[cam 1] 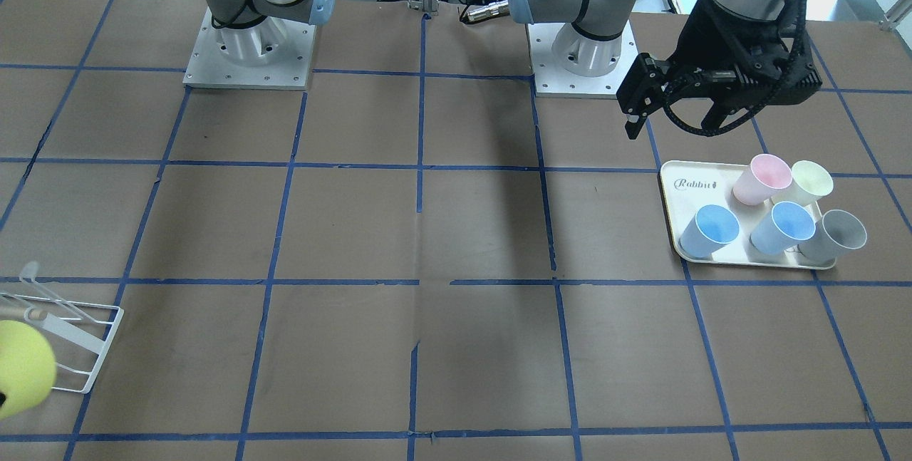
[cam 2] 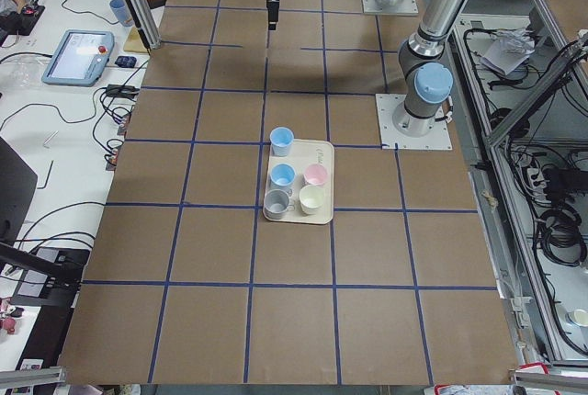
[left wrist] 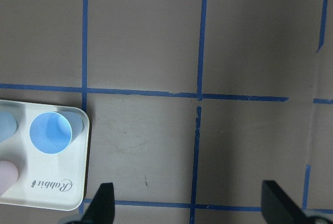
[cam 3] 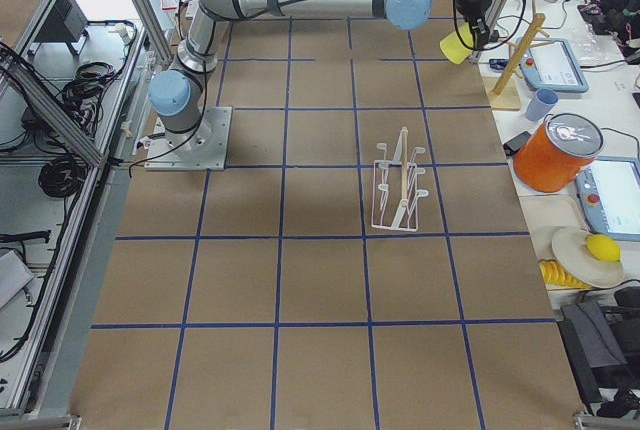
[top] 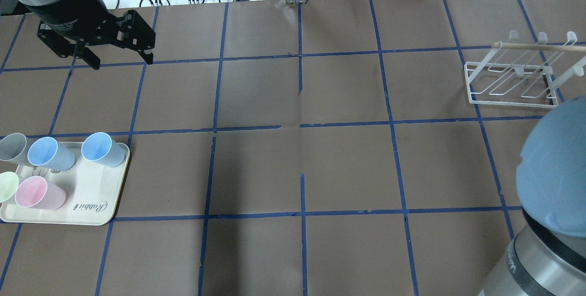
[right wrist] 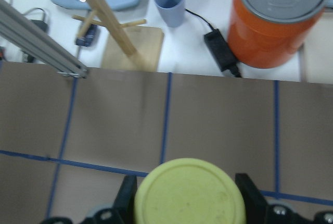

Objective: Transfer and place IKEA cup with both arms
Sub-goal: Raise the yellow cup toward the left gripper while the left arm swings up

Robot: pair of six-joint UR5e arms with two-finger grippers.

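Observation:
The yellow IKEA cup [right wrist: 190,195] sits between the fingers of my right gripper [right wrist: 187,203], which is shut on it, the cup's closed base facing the wrist camera. The cup is held high over the table's operator-side edge, beyond the white wire rack; it also shows in the front view [cam 1: 21,368] and the right side view [cam 3: 455,47]. My left gripper [top: 122,62] is open and empty, high above the table and to the right of the cream tray [top: 91,195]; the left wrist view shows its fingertips [left wrist: 104,206] wide apart.
The tray [cam 1: 687,190] holds two blue cups, a grey cup, a pink cup [top: 39,193] and a pale green cup. The white wire rack [top: 512,85] stands on the right. An orange container [right wrist: 278,18] and a wooden stand [right wrist: 122,26] stand beyond the table's edge.

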